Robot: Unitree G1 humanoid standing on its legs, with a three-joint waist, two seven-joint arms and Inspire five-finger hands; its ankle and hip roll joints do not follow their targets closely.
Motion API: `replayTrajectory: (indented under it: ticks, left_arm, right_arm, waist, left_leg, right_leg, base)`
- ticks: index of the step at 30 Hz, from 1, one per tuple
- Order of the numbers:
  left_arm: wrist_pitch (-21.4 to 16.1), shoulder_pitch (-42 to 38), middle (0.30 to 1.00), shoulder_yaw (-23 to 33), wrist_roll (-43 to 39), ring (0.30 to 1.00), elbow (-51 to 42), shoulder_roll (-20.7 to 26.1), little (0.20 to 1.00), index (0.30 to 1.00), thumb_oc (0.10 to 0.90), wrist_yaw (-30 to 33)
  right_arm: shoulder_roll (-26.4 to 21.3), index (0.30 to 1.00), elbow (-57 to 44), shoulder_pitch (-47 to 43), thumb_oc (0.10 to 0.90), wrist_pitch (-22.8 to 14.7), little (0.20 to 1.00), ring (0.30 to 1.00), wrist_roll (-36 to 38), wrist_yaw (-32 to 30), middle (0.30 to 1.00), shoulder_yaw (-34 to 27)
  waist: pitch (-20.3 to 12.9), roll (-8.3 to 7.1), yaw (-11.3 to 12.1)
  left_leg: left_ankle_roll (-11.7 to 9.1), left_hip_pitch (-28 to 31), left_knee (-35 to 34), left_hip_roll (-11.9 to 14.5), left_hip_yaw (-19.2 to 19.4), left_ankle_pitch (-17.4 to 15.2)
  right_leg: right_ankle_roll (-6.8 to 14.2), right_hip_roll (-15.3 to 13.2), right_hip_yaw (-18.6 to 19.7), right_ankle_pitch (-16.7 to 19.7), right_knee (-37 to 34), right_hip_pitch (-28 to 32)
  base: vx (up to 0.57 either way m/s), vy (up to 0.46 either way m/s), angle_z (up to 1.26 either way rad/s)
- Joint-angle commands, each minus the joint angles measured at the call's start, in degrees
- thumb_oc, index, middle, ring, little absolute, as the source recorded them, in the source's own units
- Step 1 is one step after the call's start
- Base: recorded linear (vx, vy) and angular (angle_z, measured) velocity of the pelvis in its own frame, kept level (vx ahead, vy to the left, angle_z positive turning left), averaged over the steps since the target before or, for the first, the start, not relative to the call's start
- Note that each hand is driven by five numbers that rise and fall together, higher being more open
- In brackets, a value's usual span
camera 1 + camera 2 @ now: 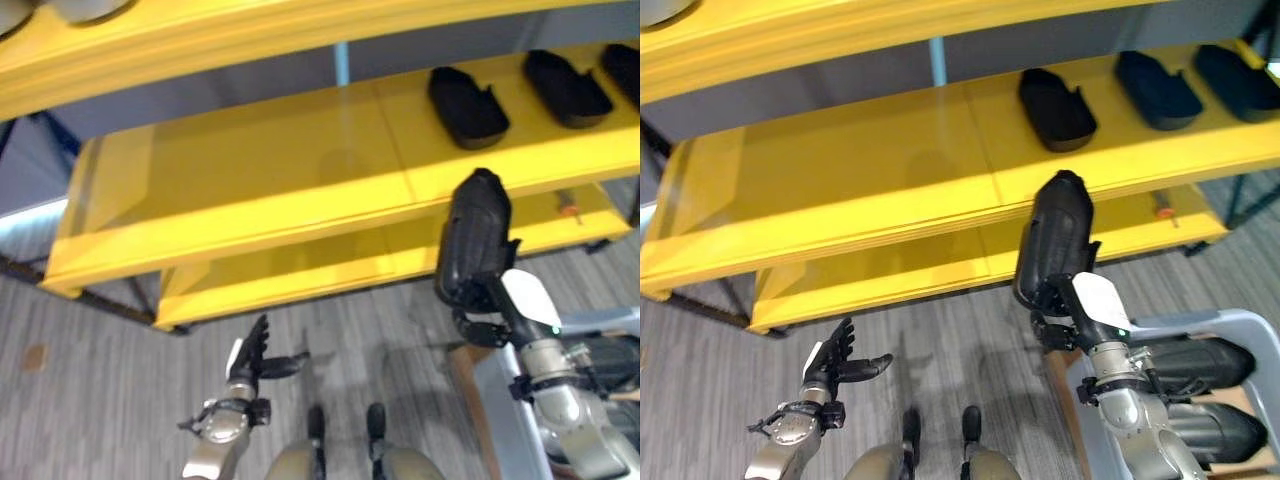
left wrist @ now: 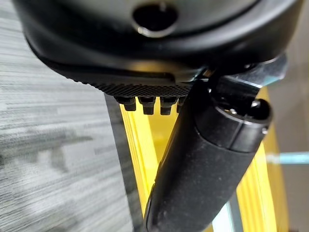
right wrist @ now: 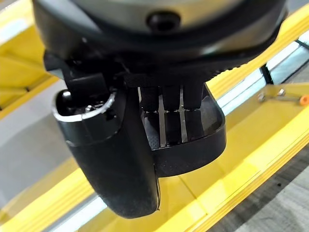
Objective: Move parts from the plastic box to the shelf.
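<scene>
Arms: silver-grey metal, cylindrical forearm segments, dark clamp collar at each wrist.
Left hand [image 1: 252,362]: dark, slim segmented fingers [image 1: 258,335], white cover on the back. Palm edge carries a fine knurled strip in the left wrist view; a round recessed screw hole sits in the housing above it.
Right hand [image 1: 1072,318]: dark, with a white rounded cover plate on its back and a small green dot. Its thumb has a silvery trim.

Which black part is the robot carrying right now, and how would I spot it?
Find the yellow shelf; three black parts lie flat along its right end. Just in front of its front edge, the right hand grips a fourth black part. It alone stands upright in the air, not resting on the shelf.
</scene>
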Motion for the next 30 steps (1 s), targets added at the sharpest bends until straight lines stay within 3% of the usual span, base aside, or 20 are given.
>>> replayTrajectory:
  ticks: [1,3,5,12,27,30]
  left_arm:
    - [-4.7,-0.3,1.000,1.3,0.2,1.000,-4.2,3.9,1.000,1.000,0.900,0.9]
    - [-4.8,0.1,1.000,1.6,0.2,1.000,-4.5,3.7,1.000,1.000,0.900,1.0]
    - [-5.2,0.0,1.000,1.7,0.5,1.000,-4.8,3.8,1.000,1.000,0.900,1.7]
    - [-5.0,-0.9,1.000,2.7,0.5,1.000,-4.7,4.8,1.000,1.000,0.900,2.8]
    - [-5.3,-0.6,1.000,5.3,-0.2,1.000,-5.6,5.8,1.000,1.000,0.900,4.4]
    - [-5.3,-0.5,1.000,5.0,0.1,1.000,-6.1,6.3,1.000,1.000,0.900,3.9]
  right_arm:
    - [-1.8,0.300,-4.5,-5.6,0.400,-4.0,0.300,0.300,-0.5,-6.0,0.300,-2.9]
    - [-1.5,0.300,-3.9,-5.3,0.400,-3.7,0.300,0.300,-1.1,-5.0,0.300,-2.2]
    - [-0.6,0.300,-4.0,-5.2,0.400,-3.7,0.300,0.300,-0.8,-4.4,0.300,-1.7]
    - [0.6,0.300,-3.3,-7.8,0.400,-3.2,0.300,0.300,-1.3,-2.7,0.300,1.8]
    - [1.5,0.300,-3.2,-14.1,0.400,-3.5,0.300,0.300,-1.9,-0.6,0.300,7.6]
    - [1.0,0.300,-3.5,-16.0,0.400,-3.6,0.300,0.300,-1.8,-0.3,0.300,8.3]
  waist:
    - [-5.6,-1.92,0.8]
    - [-6.5,-1.34,1.0]
    - [-7.3,-1.58,1.0]
    - [-8.1,-3.36,1.9]
    - [-9.3,-5.74,3.3]
    - [-9.1,-5.99,3.7]
  left_leg:
    - [3.1,2.3,-8.7,-1.7,-0.2,9.5]
    - [2.9,3.3,-8.9,-0.9,0.0,9.6]
    - [4.0,5.7,-8.9,-1.0,1.2,8.5]
    - [6.8,8.3,-8.1,-2.2,4.5,4.8]
    - [9.0,9.3,-6.9,-3.0,9.2,0.4]
    - [9.7,9.0,-6.3,-3.8,8.5,-0.4]
  right_leg:
    - [6.3,1.8,11.5,-4.4,4.1,2.9]
    - [6.4,1.6,12.7,-4.8,3.3,3.9]
    - [7.3,-0.1,13.8,-5.1,2.9,5.4]
    - [10.0,-4.1,16.7,-4.0,3.1,5.3]
    - [14.0,-6.6,22.0,1.3,3.3,2.4]
    - [14.7,-7.5,21.3,2.1,5.0,1.7]
  base:
    - [0.19,0.155,0.30]
    - [0.27,0.264,-0.63]
    - [0.31,0.305,-0.96]
    - [0.12,0.139,-0.30]
    - [0.06,0.068,-0.19]
    - [0.04,0.104,-0.15]
